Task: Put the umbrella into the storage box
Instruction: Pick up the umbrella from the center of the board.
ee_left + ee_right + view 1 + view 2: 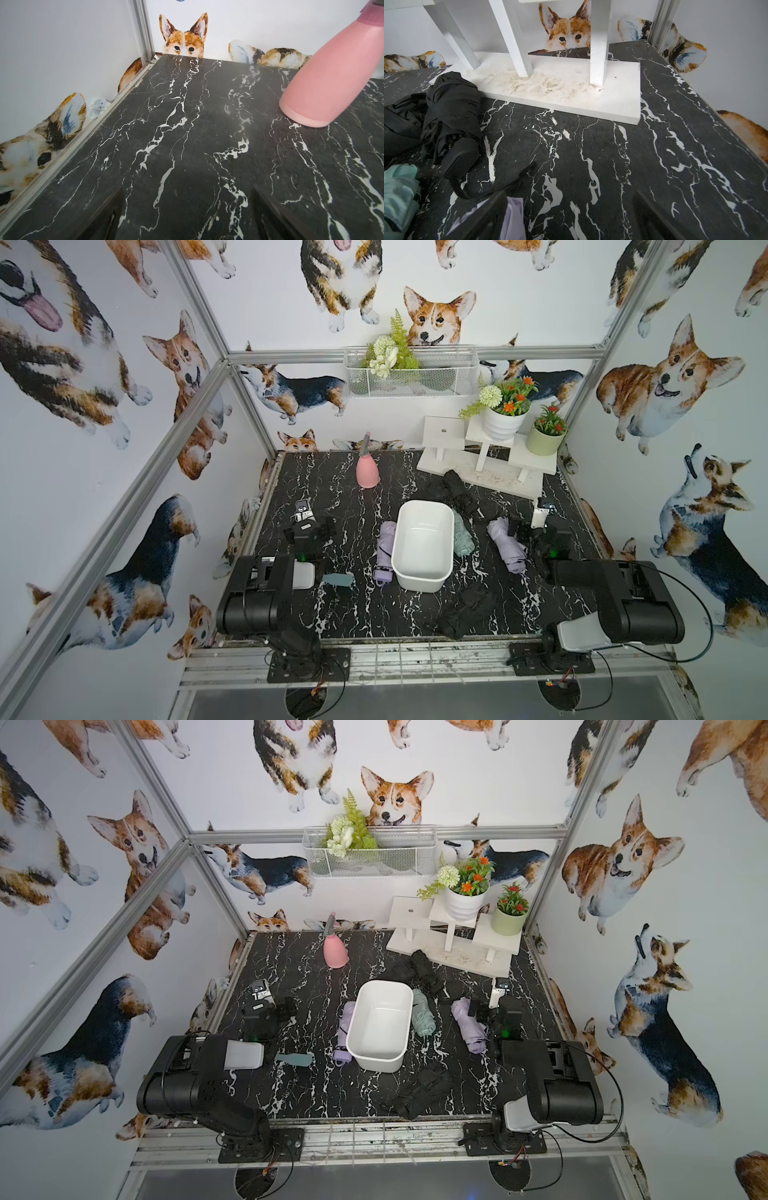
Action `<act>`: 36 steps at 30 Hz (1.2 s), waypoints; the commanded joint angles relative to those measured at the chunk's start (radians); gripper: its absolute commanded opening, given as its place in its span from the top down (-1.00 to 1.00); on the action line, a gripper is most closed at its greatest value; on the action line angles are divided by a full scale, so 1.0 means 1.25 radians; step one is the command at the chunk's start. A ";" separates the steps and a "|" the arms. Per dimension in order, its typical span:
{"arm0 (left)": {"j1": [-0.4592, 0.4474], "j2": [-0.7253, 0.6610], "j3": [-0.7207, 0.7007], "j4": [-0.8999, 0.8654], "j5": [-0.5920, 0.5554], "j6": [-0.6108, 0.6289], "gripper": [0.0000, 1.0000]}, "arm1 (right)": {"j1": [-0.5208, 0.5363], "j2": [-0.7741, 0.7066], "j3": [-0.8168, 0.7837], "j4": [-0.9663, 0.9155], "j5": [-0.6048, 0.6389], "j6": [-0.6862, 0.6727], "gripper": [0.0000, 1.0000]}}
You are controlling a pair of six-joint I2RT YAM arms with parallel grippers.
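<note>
**A:** Where was the umbrella placed in the top views?

**B:** In both top views the storage box (pixel 424 545) was seen empty, with several umbrellas around it. A lilac umbrella (pixel 508 545) was laid to the box's right, beyond a mint umbrella (pixel 462 537) touching its wall. Its long axis ran roughly along the box's long side. The right claw (pixel 536 533) was seen at its far end, jaws apart. The left claw (pixel 311 529), also spread, was seen well left of the box.

**A:** And the left wrist view?

**B:** Only bare tabletop (pixel 187 135) and a pink spray bottle (pixel 332 72) were shown beyond parted jaws.

**A:** The right wrist view?

**B:** Lilac fabric was seen just inside one finger (pixel 492 212). The right arm was judged the nearer.
</note>
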 commanded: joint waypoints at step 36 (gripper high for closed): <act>-0.120 -0.360 0.305 -0.731 -0.002 -0.120 -1.00 | 0.025 -0.427 0.284 -0.742 0.054 0.167 -0.80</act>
